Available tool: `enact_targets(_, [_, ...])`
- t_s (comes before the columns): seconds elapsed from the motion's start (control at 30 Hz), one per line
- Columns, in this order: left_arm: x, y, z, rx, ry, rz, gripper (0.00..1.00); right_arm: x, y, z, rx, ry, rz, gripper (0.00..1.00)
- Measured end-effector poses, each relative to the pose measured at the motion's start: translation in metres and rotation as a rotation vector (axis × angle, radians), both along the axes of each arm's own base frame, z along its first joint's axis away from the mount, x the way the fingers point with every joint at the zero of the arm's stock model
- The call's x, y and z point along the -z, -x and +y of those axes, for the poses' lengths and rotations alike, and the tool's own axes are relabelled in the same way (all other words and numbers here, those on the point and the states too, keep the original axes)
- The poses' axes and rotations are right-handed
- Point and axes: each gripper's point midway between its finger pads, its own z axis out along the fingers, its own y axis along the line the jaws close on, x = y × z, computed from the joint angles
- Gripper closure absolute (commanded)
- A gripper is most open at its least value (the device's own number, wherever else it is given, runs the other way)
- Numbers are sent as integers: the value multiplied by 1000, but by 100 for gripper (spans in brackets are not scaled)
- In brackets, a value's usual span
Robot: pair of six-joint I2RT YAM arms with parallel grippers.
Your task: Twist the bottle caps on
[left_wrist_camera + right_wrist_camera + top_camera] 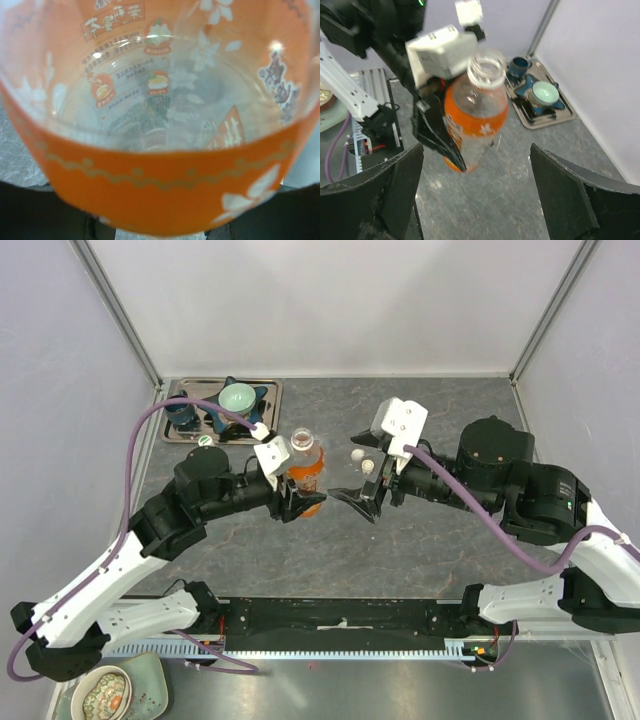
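My left gripper (299,502) is shut on the orange bottle (308,472) near the table's middle. The bottle is tilted, its mouth is open and it has no cap on it. It fills the left wrist view (160,190), where it hides the fingers. In the right wrist view the orange bottle (475,120) sits ahead of my right gripper (480,200), which is open and empty. My right gripper (362,498) is just right of the bottle. Two white bottle caps (356,455) (368,467) lie on the table behind it. The two clear bottles are out of view but for the cap of one.
A metal tray (270,390) at the back left holds a dark blue cup (182,412) and a pale green bowl (237,397). They also show in the right wrist view (545,94). A patterned dish (105,695) sits off the table at the front left.
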Motion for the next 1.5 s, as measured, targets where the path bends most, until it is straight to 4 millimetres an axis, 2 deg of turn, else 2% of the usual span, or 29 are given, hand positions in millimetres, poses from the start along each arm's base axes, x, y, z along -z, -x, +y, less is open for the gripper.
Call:
enact_targets(0.13, [9,4,12,-3,-4,-7,97,28,-15,-12,98,39,15,20])
enact_targets(0.17, [16,7,16,-1,-20,-10,94,35,-21,-16,128,52,21,25])
enact_targets(0.23, [39,10,22,11,-78,-11,92,54,-45,-30,252,61,40,30])
enact_targets(0.33, [86,13,32,31,-221,15,91,85,-94,-66,508,51,97,44])
enact_targets(0.43, [139,10,39,51,-405,77,81,123,-151,-119,791,17,199,51])
enact_targets(0.47, [152,8,40,54,-449,91,79,135,-165,-131,851,8,237,60])
enact_targets(0.5, [170,6,41,62,-501,107,78,148,-187,-151,938,-20,291,64])
enact_targets(0.53, [186,5,46,64,-552,125,77,160,-208,-164,987,-53,348,65])
enact_targets(0.63, [212,4,53,72,-635,137,60,203,-271,-207,1124,-149,511,61])
enact_targets(0.7, [219,3,55,75,-656,129,51,237,-297,-227,1188,-166,604,57])
enact_targets(0.73, [221,2,56,75,-664,122,43,248,-303,-231,1207,-169,632,56])
enact_targets(0.77, [223,0,56,75,-672,117,25,259,-309,-234,1220,-170,657,53])
enact_targets(0.8, [224,-2,56,71,-676,112,20,266,-314,-234,1229,-175,672,53])
enact_targets(0.87, [225,-7,53,69,-681,96,11,271,-321,-233,1233,-190,677,52])
enact_targets(0.93, [227,-12,49,63,-684,88,7,267,-332,-231,1235,-208,663,53])
enact_targets(0.97, [229,-15,48,59,-690,88,2,265,-338,-230,1234,-215,658,53])
enact_targets(1.03, [228,-20,45,49,-695,85,1,259,-358,-228,1228,-239,639,53])
enact_targets(1.13, [219,-26,39,40,-681,70,1,262,-373,-226,1223,-249,631,53])
enact_targets(1.3, [199,-35,32,19,-645,33,1,267,-375,-226,1222,-238,636,51])
enact_targets(1.43, [197,-36,31,15,-639,28,5,267,-375,-227,1223,-223,623,42])
enact_targets(1.5, [197,-36,31,15,-638,29,6,265,-381,-228,1224,-210,615,40])
